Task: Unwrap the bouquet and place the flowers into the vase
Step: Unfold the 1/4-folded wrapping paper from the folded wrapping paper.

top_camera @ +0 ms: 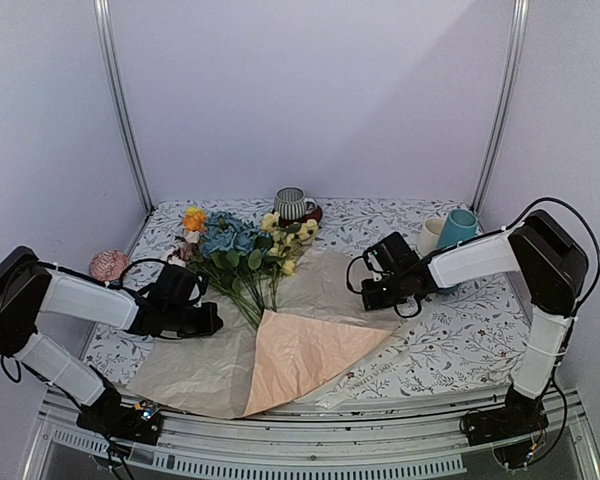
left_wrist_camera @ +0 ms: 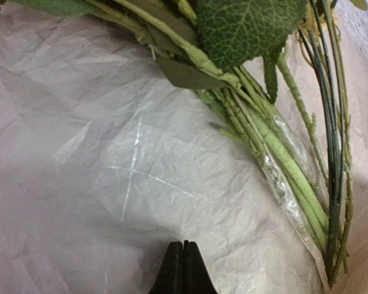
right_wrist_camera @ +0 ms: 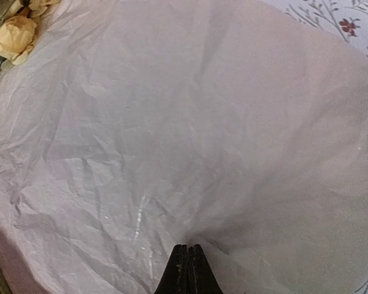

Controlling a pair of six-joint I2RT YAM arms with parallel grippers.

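**On the crinkled peach-pink wrapping paper (top_camera: 300, 355), flowers bare and both pairs of fingers closed**

At the tips of the left gripper (left_wrist_camera: 183, 269), the two black fingers (left_wrist_camera: 173, 274) are pressed flat together, no gap at all. Whether any sheet is caught between them, I can't tell. Under them spreads a pale translucent tissue sheet (left_wrist_camera: 110, 153), creased all over. Up and to the right lie the green stems (left_wrist_camera: 282, 162), bundled side by side with clear film along them and a broad veined green leaf (left_wrist_camera: 245, 24) on top.

Across to the right gripper (right_wrist_camera: 187, 269) and it's the same picture: black fingertips closed tight, low over more pale tissue. A cream-yellow rose (right_wrist_camera: 15, 33) peeks in at the top-left corner, and the floral-print tablecloth (right_wrist_camera: 349, 24) shows at the top right.

From above, the two grippers sit at opposite edges of the opened wrap, left and right. The mixed artificial flowers (top_camera: 245, 250) lie between them on the tissue. Their orange, blue and yellow heads point to the far side, and the stems run down to the peach-pink fold.

The tall teal-blue cylindrical vase (top_camera: 458, 228) is at the far right, partly behind the right arm. It is just beside a cream mug (top_camera: 430, 235) and well apart from the flowers. A striped grey cup (top_camera: 293, 203) sits behind the blooms, and a knobbly pink ball (top_camera: 108, 265) rests by the left arm.
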